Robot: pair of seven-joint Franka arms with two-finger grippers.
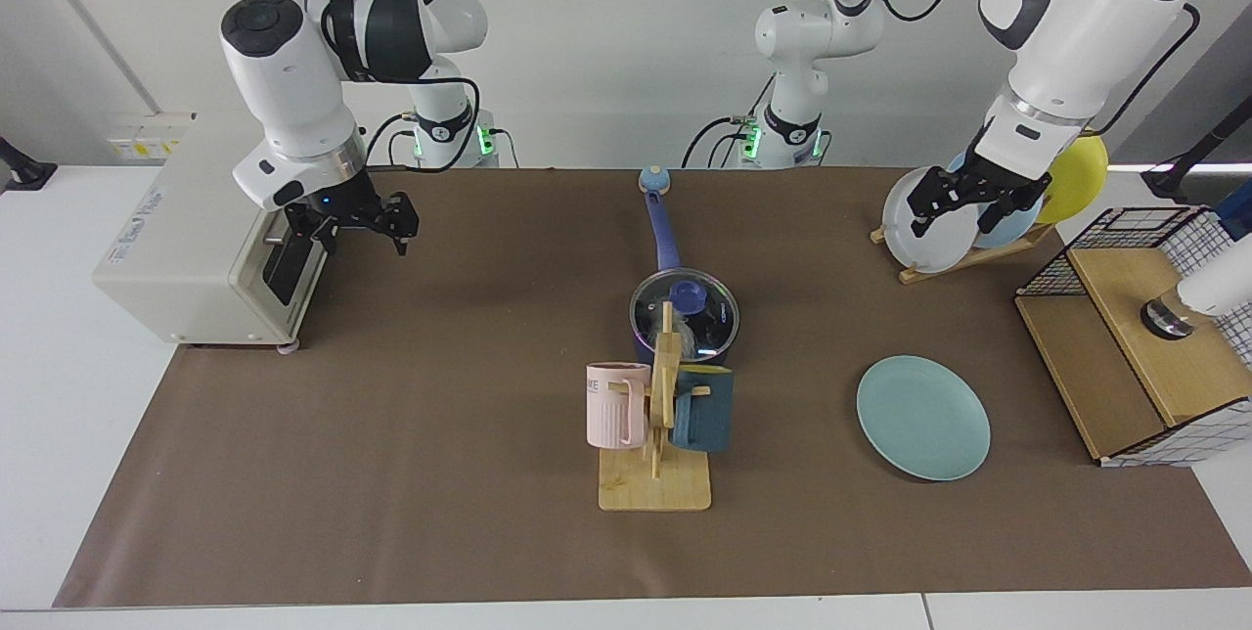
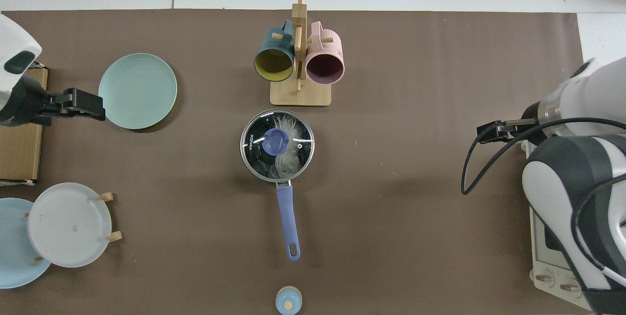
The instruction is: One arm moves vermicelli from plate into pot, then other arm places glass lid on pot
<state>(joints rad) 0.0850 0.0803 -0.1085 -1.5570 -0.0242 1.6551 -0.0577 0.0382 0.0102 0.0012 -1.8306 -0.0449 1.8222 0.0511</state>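
Pot (image 1: 685, 317): dark-blue saucepan at desk centre, behind the wooden mug rack (image 1: 657, 434); white vermicelli (image 2: 286, 158) inside.
Glass lid (image 2: 277, 144): seated on pot, blue knob up.
Plate (image 1: 923, 417): teal, bare, flat on the brown mat (image 1: 391, 434).
Right end effector (image 1: 357, 224): blue wrist light, fingers spread, empty, hanging just in front of the toaster oven (image 1: 210, 229).
Left end effector (image 1: 963, 200): fingers apart, empty, raised before the plate rack (image 1: 963, 214); arm waits.
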